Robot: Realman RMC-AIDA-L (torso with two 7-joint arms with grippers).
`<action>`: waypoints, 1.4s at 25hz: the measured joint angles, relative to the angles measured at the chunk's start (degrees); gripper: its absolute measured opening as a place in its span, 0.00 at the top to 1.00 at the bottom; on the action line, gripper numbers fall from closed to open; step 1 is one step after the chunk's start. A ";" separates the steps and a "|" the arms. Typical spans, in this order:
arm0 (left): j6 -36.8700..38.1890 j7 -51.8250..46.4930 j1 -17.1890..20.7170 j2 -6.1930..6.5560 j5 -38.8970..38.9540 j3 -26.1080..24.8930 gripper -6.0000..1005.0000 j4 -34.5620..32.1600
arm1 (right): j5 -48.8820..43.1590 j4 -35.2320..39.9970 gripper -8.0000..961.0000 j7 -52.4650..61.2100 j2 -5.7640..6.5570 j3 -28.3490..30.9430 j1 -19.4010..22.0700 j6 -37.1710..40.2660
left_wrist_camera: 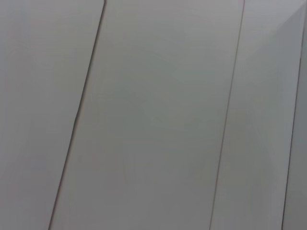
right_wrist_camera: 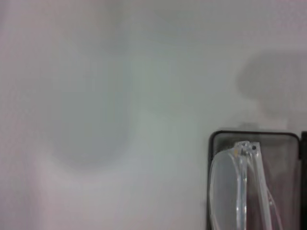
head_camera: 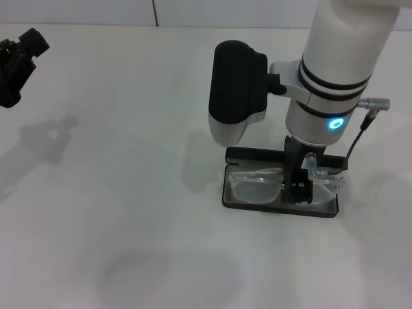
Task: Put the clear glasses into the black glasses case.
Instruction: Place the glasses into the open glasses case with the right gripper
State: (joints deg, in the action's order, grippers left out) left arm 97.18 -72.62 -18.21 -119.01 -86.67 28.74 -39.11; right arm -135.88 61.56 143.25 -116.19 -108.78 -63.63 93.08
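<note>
- My right gripper hangs straight down over the middle of the open black glasses case; its dark fingers reach down at the bridge of the clear glasses, but I cannot tell whether they are clamped or loose.
- The glasses show against the case's tray, lenses and arms colourless and see-through, one hinge end near the tray's rounded corner in my right wrist view.
- The case is matte black with a greyish lining, its lid standing up at the far side.
- It sits on a plain white table, smooth, marked with soft shadows.
- My left gripper hangs idle at the far left edge, its camera showing only pale panels with thin seams.
</note>
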 joint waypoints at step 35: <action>-1.04 0.20 -0.51 0.00 0.01 -0.01 0.93 0.84 | -1.02 -2.24 0.84 0.04 0.00 -1.08 1.07 -3.26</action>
State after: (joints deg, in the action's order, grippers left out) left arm 96.13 -72.42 -18.72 -119.02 -86.66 28.74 -38.27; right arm -136.90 59.32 143.30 -116.19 -109.86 -62.55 89.82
